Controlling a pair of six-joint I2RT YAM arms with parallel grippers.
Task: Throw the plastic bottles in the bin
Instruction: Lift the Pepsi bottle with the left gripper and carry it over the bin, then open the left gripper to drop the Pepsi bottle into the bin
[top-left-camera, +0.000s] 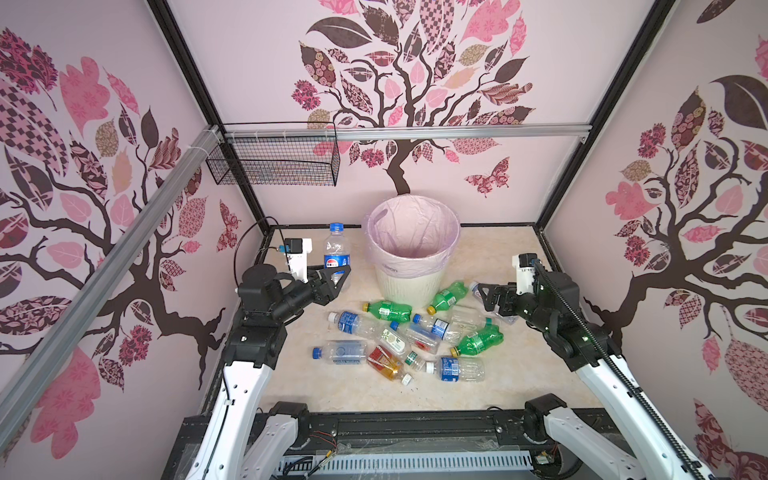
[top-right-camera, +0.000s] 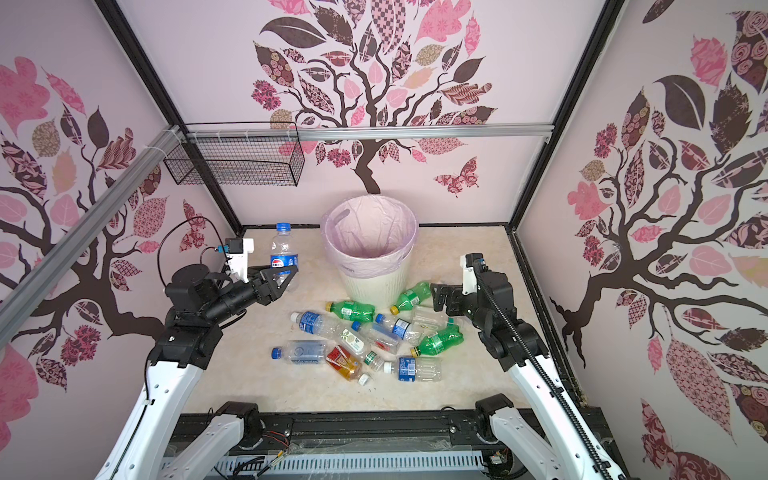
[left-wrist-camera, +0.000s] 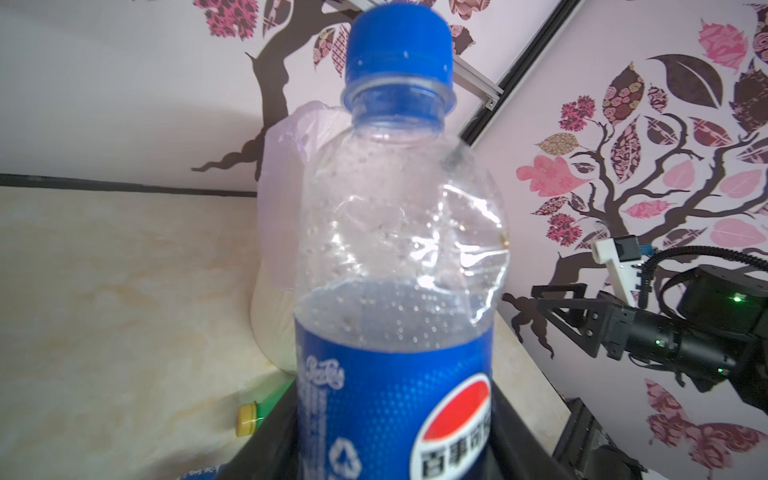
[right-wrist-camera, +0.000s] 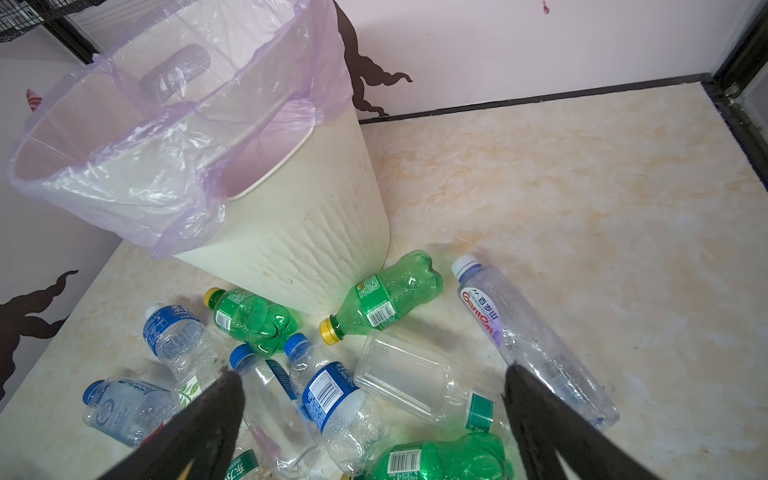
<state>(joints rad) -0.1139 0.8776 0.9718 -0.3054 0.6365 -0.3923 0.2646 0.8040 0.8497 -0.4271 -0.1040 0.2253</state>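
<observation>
Left gripper (top-left-camera: 337, 279): jaws clamped on the Pepsi bottle (top-left-camera: 336, 249) at the label band. The bottle is upright, just left of the bin (top-left-camera: 409, 282), not over the rim yet. Right gripper (top-left-camera: 485, 298): jaws wide open and empty above the pile of bottles (top-left-camera: 399, 336) on the desk (top-left-camera: 498, 374), in front of the bin. Bottles look empty, so probably light, thin-walled, crushable and slick. Grab mid-body on the label. Can't tell if the Pepsi base is off the desk. Bin floor only partly visible; the pile overlaps.
</observation>
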